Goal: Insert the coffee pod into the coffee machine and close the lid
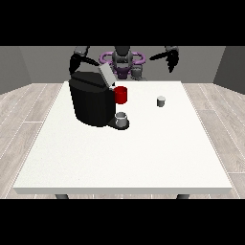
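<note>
Hand at the view's right (pixel 172 59) is hanging raised above the table's far edge, holding nothing; finger state: cannot tell. Hand at the view's left (pixel 75 61) is hovering behind the coffee machine (pixel 91 101), fingers unreadable. Lid (pixel 106 74) is standing open. Coffee pod (pixel 161 101) is sitting upright on the white table (pixel 124 153), well apart from the machine.

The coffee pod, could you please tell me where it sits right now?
In the front view the coffee pod stands alone on the white table, right of centre, apart from the coffee machine and red cup to its left.
</note>
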You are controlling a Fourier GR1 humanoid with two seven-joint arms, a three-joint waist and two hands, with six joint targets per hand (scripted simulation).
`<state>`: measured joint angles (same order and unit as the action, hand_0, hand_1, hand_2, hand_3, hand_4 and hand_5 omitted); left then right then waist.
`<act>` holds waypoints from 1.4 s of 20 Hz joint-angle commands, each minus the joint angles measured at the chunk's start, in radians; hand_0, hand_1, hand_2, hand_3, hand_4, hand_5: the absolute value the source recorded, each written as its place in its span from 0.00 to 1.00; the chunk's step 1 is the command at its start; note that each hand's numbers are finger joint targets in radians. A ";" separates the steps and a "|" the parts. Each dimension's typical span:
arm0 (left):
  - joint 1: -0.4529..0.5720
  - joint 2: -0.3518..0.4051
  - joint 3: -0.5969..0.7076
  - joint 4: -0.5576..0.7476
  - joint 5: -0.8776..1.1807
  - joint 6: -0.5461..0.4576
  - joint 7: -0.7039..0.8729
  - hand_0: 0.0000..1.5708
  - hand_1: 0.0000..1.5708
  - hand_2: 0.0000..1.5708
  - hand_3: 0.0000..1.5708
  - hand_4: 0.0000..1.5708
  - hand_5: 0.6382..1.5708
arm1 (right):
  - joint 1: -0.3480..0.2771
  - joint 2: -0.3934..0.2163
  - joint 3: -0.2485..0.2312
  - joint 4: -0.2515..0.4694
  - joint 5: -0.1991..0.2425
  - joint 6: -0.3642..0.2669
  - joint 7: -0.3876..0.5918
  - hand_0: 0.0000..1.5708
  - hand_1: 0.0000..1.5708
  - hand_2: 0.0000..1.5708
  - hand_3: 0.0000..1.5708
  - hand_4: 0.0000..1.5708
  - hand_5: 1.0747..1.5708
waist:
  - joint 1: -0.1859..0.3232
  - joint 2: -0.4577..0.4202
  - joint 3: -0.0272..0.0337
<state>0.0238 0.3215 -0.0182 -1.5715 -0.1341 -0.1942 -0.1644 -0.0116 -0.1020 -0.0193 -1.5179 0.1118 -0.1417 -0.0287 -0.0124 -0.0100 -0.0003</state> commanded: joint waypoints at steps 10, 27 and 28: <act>-0.264 0.172 0.104 0.322 -0.158 -0.014 -0.028 0.00 0.00 0.00 0.00 0.00 1.00 | -0.111 0.025 0.030 -0.035 -0.027 0.045 -0.008 0.00 0.00 0.00 0.00 0.00 1.00 | -0.161 0.197 -0.0001; -0.471 0.118 0.018 0.652 -0.407 0.072 -0.081 0.31 0.31 0.46 0.31 0.00 1.00 | -0.221 0.080 0.062 0.127 0.049 -0.016 0.040 0.00 0.00 0.00 0.00 0.00 1.00 | -0.108 0.219 0.0001; -0.503 0.126 0.033 0.639 -0.414 0.103 -0.063 0.48 0.48 0.56 0.40 0.00 1.00 | -0.231 0.078 0.036 0.169 0.038 -0.022 -0.013 0.00 0.00 0.00 0.00 0.00 1.00 | -0.112 0.258 0.0003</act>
<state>-0.4350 0.4773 0.0207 -0.9638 -0.4953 -0.1642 -0.2238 -0.2338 -0.0289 0.0319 -1.4133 0.1518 -0.1601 0.0028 -0.1301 0.2339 -0.0003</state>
